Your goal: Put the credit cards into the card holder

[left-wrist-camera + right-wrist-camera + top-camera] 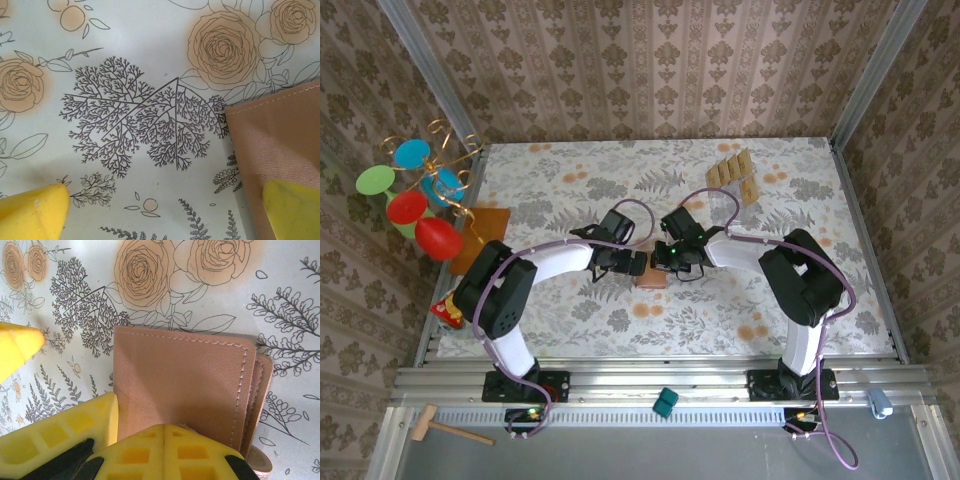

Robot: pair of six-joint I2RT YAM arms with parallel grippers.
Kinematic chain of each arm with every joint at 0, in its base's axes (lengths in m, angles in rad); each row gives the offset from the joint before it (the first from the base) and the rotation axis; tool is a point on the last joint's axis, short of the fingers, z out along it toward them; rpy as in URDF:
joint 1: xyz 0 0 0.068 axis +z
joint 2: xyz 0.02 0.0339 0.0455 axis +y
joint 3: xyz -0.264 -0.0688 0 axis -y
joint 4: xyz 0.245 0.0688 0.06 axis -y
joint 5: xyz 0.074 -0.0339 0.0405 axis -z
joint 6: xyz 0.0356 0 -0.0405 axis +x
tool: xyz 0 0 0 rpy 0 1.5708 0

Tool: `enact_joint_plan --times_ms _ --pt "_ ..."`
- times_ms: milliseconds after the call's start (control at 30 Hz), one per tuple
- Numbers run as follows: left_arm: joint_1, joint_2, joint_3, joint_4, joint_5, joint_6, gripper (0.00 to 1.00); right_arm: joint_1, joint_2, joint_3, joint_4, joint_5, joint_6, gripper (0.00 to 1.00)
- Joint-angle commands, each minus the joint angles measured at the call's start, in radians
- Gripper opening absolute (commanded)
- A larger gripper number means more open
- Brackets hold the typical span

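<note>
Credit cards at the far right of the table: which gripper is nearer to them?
Right. The right gripper is toward the near left of the credit cards; the left gripper lies further left, beside it.

Left wrist view's right edge cuts off the card holder (282, 145).

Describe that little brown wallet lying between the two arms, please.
The card holder is a small salmon-brown leather-like wallet with pale stitching along its edges. It lies flat and folded shut on the floral tablecloth. The shut right gripper sits over one edge; one finger of the open left gripper overlaps its side. Real contact cannot be told.
</note>
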Motion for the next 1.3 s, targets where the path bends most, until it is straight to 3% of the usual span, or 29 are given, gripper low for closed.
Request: enact_joint_plan --times_ms 0,767,933,1133,1267 --pt "-0.004 0.002 -0.03 -0.025 0.014 0.0 1.0 -0.001 0.001 0.001 -0.008 -0.005 0.012 0.0" --pt "-0.022 0.054 -0.064 0.015 0.014 0.002 0.96 -0.001 0.01 0.031 0.042 -0.047 0.033 0.0" --pt "-0.022 0.047 -0.059 0.011 0.016 0.003 0.96 -0.003 -0.072 0.027 0.01 -0.025 0.021 0.01" --pt "-0.024 0.042 -0.052 0.015 0.022 0.003 0.96 -0.01 -0.241 0.048 -0.209 0.132 -0.041 0.19" --pt "-0.028 0.044 -0.056 0.022 0.02 -0.003 0.96 -0.009 -0.248 0.086 -0.371 0.23 -0.098 0.35"
